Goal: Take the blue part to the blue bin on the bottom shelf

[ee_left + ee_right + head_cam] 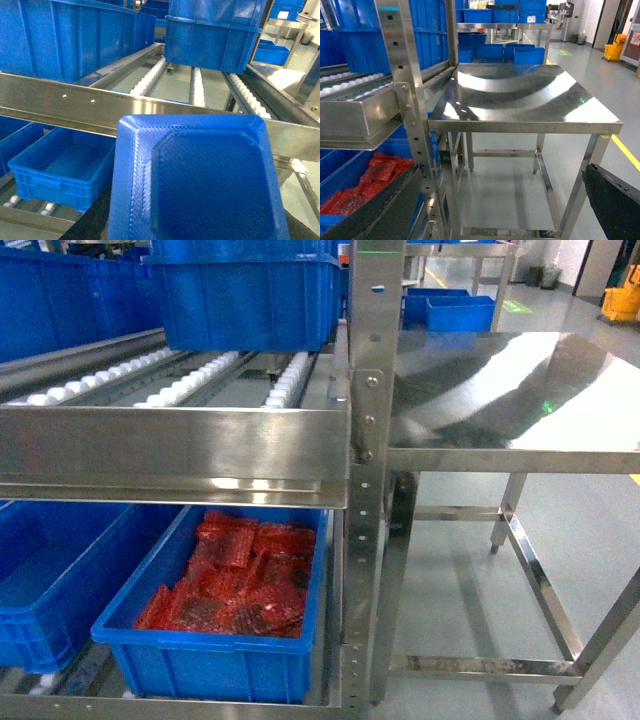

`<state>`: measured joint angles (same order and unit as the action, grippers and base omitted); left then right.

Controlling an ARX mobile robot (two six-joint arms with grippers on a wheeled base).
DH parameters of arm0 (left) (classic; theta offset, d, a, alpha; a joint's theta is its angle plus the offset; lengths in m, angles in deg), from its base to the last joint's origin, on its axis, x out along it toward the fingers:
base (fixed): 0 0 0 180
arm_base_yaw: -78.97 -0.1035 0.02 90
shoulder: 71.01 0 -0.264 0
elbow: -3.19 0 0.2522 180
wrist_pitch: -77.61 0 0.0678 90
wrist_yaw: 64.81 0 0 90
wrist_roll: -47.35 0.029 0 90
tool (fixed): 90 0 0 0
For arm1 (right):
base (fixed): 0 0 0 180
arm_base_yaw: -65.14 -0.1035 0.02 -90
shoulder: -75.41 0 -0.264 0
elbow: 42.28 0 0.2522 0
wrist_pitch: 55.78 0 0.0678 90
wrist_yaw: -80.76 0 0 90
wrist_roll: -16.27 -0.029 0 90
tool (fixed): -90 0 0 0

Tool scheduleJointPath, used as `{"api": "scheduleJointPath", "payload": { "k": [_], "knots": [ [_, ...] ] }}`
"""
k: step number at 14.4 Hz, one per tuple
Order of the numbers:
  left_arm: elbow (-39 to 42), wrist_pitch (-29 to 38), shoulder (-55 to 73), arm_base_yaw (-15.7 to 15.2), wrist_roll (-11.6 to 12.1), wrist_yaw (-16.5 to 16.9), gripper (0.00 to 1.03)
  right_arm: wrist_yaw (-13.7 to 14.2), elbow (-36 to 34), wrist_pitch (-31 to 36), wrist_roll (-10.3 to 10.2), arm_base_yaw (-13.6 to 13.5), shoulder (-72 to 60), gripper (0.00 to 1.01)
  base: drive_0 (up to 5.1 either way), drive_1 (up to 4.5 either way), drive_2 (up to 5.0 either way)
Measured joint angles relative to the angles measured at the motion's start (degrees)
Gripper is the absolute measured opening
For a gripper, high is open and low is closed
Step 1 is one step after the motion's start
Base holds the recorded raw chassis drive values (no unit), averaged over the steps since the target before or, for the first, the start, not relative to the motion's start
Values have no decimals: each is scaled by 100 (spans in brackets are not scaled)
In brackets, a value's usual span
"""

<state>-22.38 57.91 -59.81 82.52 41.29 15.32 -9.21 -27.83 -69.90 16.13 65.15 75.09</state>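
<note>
Left pincer's state hidden behind blue part (200, 185), in front of roller rack.

On the bottom shelf (180, 706) I see two bins side by side: the right bin (215, 665) holds packets (235, 580), the left bin (50, 580) sits beside it. A steel table (500, 390) stands right of the rack, and a tier of rollers (180, 390) lies above the bins.

head: looks forward and slightly down at the rack post (375, 440), bench (520, 390) on the right | left wrist: close behind the blue part (200, 180), facing the roller shelf (195, 85) | right wrist: faces the bench (520, 100) from low down | head and right wrist share the red-filled bin (230, 650)
</note>
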Motion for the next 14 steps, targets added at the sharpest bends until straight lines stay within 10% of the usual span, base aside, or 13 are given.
{"api": "scheduleJointPath", "payload": {
  "k": [14],
  "knots": [
    [0,2,4,0,0,2,43,-2,0,7,0,0,0,98,-505,241,241]
  ]
}}
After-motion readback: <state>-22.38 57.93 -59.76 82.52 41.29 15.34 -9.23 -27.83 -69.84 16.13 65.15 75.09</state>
